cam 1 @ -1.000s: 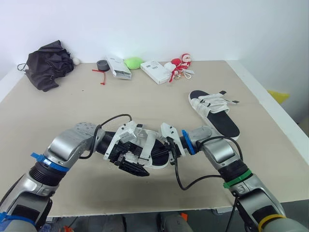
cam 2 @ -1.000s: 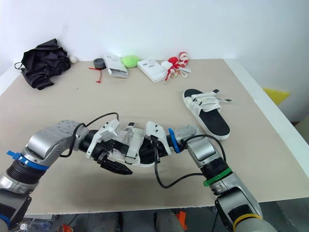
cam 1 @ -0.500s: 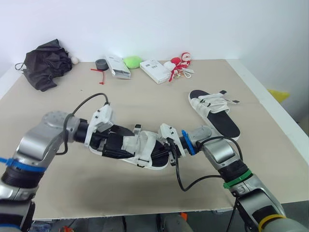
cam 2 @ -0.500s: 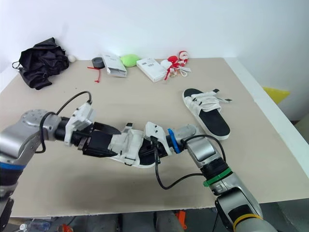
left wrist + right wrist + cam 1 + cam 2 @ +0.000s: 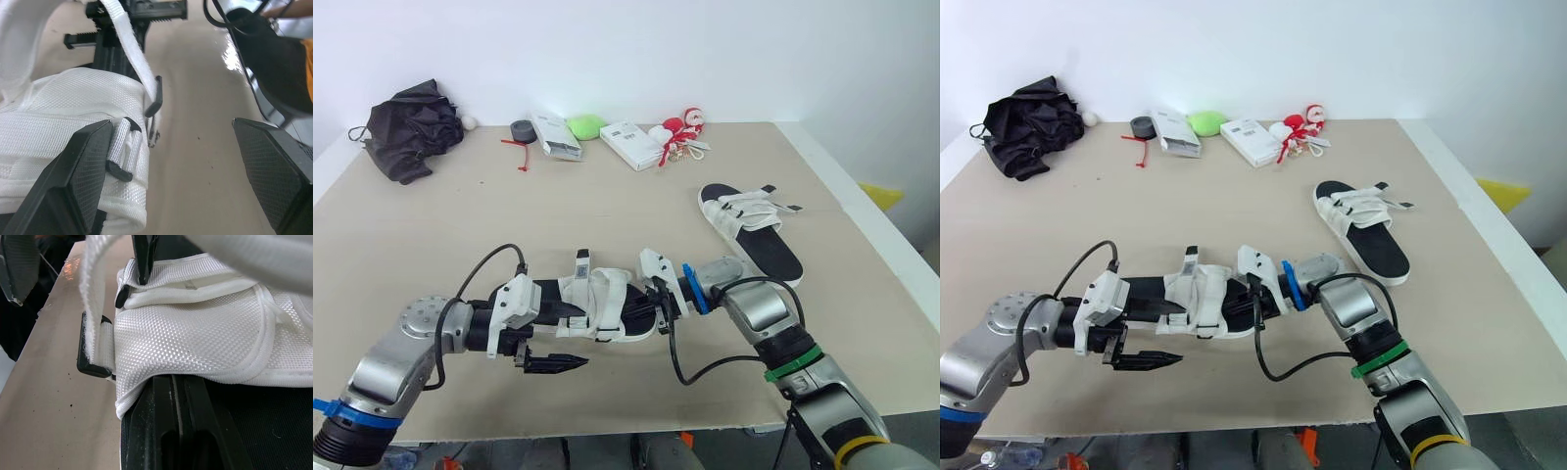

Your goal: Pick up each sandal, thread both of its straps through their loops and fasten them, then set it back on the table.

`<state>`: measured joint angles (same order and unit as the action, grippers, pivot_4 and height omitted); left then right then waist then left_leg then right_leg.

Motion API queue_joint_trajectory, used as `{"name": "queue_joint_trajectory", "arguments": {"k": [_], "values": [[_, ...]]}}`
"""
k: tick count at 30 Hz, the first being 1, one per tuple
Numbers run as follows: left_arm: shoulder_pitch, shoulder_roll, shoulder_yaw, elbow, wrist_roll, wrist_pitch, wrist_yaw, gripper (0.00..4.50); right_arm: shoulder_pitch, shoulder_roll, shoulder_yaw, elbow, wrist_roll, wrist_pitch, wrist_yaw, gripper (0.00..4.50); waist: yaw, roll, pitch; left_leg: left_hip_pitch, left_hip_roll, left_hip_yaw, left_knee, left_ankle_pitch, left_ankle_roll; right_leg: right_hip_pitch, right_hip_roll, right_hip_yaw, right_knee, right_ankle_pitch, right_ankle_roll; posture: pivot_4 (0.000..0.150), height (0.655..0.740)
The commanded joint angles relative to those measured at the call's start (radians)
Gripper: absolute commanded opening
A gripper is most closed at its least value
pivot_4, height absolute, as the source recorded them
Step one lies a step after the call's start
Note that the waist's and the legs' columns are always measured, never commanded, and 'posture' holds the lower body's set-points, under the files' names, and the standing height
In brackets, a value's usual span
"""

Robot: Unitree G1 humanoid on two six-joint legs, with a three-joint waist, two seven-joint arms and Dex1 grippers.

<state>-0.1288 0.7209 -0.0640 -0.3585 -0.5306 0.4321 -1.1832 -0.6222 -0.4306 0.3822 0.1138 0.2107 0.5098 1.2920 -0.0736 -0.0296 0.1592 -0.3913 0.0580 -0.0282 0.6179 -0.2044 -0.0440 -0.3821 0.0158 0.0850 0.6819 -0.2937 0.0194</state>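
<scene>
Near the front edge of the table [image 5: 607,211], the left gripper [image 5: 570,336] has been drawn back and lowered. Its fingers are spread apart beside the near sandal [image 5: 597,311], which is held steady at one end by the right gripper [image 5: 658,305]. Open tabletop is left behind them. Two sandals are counted; the second sandal [image 5: 749,230] lies farther off by the right edge.

No text, brand or number legible, long white rectangular cardboard box [image 5: 553,136] at the far edge of the beige table [image 5: 636,211] with dark printed marks too small to read, second white cardboard box [image 5: 628,144] near it with equally unreadable printing
</scene>
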Motion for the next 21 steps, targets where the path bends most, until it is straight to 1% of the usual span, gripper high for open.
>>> {"name": "queue_joint_trajectory", "arguments": {"k": [1,3,5,8,10,11,13,14,15,17,21], "values": [[0.003,-0.014,0.037,-0.065,-0.122,0.111,0.042,4.02,0.041,-0.004,0.033,0.011,-0.013,0.033,-0.016,0.00,0.000,0.000,0.000,0.000,0.000,0.000,0.000,0.000,0.000,0.000,0.000,0.000,0.000,0.000,0.000,0.150,0.7400],[-0.002,0.010,0.088,-0.121,-0.253,0.219,0.063,4.02,0.046,-0.003,0.028,0.013,-0.010,0.037,-0.023,0.00,0.000,-0.001,0.001,0.000,0.000,0.000,0.000,0.000,0.000,0.000,0.000,0.000,0.000,0.000,0.000,0.150,0.7400],[0.013,0.057,0.114,-0.172,-0.337,0.302,0.062,4.02,0.048,-0.002,0.025,0.014,-0.007,0.039,-0.026,0.00,0.000,-0.002,0.002,-0.001,0.000,-0.001,0.000,0.000,0.000,-0.001,0.000,0.000,0.000,0.000,0.001,0.150,0.7400],[0.048,0.121,0.132,-0.214,-0.396,0.373,0.065,4.02,0.050,-0.003,0.027,0.016,-0.002,0.039,-0.028,0.00,-0.003,-0.001,0.002,-0.002,0.001,-0.001,-0.001,-0.002,-0.003,-0.002,0.001,0.000,0.000,-0.002,0.001,0.150,0.7400],[0.069,0.138,0.161,-0.218,-0.478,0.435,0.091,4.02,0.051,-0.002,0.028,0.018,0.000,0.038,-0.028,0.00,-0.003,-0.001,0.003,-0.002,0.001,-0.001,-0.001,-0.003,-0.004,-0.002,0.001,0.000,0.000,-0.003,0.001,0.150,0.7400],[0.080,0.144,0.168,-0.220,-0.495,0.449,0.098,4.02,0.051,-0.002,0.028,0.019,0.001,0.038,-0.027,0.00,-0.003,-0.001,0.003,-0.002,0.001,-0.001,0.000,-0.003,-0.004,-0.002,0.001,0.000,0.000,-0.003,0.001,0.150,0.7400],[0.104,0.153,0.161,-0.227,-0.477,0.445,0.104,4.02,0.051,0.001,0.028,0.021,0.002,0.041,-0.028,0.00,-0.003,-0.002,0.003,-0.002,0.001,-0.001,0.000,-0.003,-0.004,-0.002,0.001,0.000,0.000,-0.003,0.001,0.150,0.7400],[0.118,0.158,0.146,-0.232,-0.447,0.431,0.104,4.02,0.052,0.002,0.029,0.019,0.003,0.043,-0.028,0.00,-0.003,-0.002,0.003,-0.001,0.001,-0.001,0.000,-0.003,-0.004,-0.002,0.001,0.000,0.000,-0.003,0.000,0.150,0.7400],[0.137,0.154,0.117,-0.226,-0.379,0.384,0.108,4.02,0.054,0.003,0.030,0.016,0.004,0.045,-0.029,0.00,-0.003,-0.002,0.003,-0.001,0.001,-0.001,0.000,-0.003,-0.004,-0.002,0.001,0.000,0.000,-0.003,0.000,0.150,0.7400],[0.159,0.134,0.076,-0.206,-0.285,0.310,0.121,4.02,0.057,0.005,0.033,0.013,0.005,0.047,-0.032,0.00,-0.003,-0.001,0.003,-0.001,0.001,0.000,0.000,-0.003,-0.004,-0.002,0.000,0.000,0.000,-0.003,0.000,0.150,0.7400],[0.163,0.058,-0.018,-0.131,-0.092,0.140,0.166,4.02,0.076,-0.001,0.042,0.011,-0.007,0.040,-0.042,0.00,-0.002,-0.001,0.003,-0.001,0.001,0.000,-0.001,-0.003,-0.004,-0.002,0.000,0.000,0.000,-0.003,-0.001,0.150,0.7400]]}}
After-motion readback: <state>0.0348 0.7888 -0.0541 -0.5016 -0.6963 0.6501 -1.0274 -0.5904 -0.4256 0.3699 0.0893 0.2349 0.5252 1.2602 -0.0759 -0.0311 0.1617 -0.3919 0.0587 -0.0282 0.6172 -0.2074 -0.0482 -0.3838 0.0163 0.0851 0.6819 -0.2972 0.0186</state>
